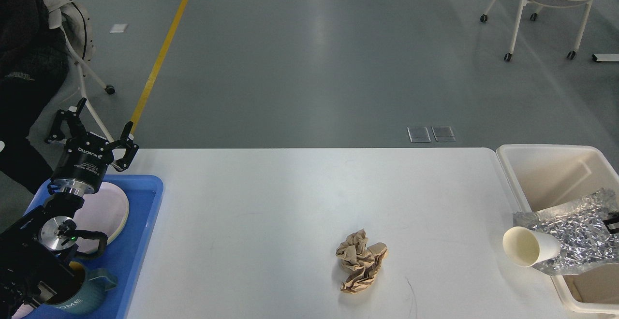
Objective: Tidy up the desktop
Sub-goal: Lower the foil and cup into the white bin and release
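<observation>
The white desktop [290,198] carries a crumpled brown paper ball [361,260] near its front middle. A crinkled silver foil bag [578,236] with a white paper cup [530,246] at its mouth lies across the left rim of the cream bin [541,162]; the cup's open end points left over the desktop's right edge. Only a small black piece of my right gripper [612,223] shows at the right edge, against the foil; its fingers cannot be told apart. My left gripper [95,122] is open and empty above the back of the blue tray [142,256].
The blue tray at the left holds a white plate [109,210] and a teal mug [82,296], partly hidden by my left arm. A wheeled chair [546,0] stands far back right, and a chair with dark clothes [34,43] at the far left.
</observation>
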Motion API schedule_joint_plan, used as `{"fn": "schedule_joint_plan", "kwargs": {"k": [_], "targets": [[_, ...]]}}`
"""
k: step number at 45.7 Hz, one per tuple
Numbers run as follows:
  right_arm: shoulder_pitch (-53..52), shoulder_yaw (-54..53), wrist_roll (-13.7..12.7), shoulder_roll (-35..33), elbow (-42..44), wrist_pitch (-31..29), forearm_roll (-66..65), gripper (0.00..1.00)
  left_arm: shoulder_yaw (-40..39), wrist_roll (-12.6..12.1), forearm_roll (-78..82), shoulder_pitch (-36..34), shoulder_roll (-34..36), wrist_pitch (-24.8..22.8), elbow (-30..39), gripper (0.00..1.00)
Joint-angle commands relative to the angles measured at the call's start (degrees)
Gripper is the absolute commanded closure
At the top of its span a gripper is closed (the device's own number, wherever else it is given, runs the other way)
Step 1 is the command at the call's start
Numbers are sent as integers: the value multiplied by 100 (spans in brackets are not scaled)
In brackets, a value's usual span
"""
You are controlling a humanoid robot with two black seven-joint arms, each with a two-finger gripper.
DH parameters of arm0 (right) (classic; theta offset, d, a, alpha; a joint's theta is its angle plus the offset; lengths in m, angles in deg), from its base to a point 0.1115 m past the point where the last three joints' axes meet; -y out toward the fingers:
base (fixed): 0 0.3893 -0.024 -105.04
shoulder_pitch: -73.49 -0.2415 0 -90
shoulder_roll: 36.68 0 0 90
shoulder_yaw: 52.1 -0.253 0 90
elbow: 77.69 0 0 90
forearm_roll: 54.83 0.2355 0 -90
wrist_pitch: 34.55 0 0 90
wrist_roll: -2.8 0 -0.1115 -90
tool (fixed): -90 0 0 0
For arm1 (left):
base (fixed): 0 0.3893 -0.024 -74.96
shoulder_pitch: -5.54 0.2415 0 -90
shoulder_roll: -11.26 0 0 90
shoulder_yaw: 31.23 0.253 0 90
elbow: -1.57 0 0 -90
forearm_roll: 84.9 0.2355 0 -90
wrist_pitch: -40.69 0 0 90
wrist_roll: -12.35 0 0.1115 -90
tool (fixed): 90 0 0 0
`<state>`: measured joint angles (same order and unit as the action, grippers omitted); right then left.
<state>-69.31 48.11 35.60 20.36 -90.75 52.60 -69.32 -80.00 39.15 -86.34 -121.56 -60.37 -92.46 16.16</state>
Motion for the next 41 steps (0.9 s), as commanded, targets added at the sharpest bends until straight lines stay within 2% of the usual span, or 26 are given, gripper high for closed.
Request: {"fn": "schedule_joint_plan", "kwargs": {"k": [1,6,16,27,28,29,30,31,41], "targets": [[-64,157,-89,-79,119,-58,-10,100,-1,0,3,1,0,-9,0,0],[-143,201,-177,-194,199,-120,-10,100,-1,0,-6,1,0,0,0,0],[-143,289,-564,-203,216,-129,-28,100,-1,0,-6,1,0,0,0,0],[-55,280,-1196,-159,365,-120,-28,100,-1,0,-6,1,0,0,0,0],[-29,280,-1240,-150,400,-120,-28,88,-1,0,-6,1,0,0,0,0],[15,280,-1284,-124,427,-120,-28,61,-1,0,3,1,0,0,0,0],[59,271,-1328,-106,462,-120,-2,17,-1,0,-6,1,0,0,0,0],[94,271,-1364,-89,480,-120,7,0,-1,0,3,1,0,0,0,0],[182,227,-1636,78,497,-129,34,0,-1,0,-6,1,0,0,0,0]]}}
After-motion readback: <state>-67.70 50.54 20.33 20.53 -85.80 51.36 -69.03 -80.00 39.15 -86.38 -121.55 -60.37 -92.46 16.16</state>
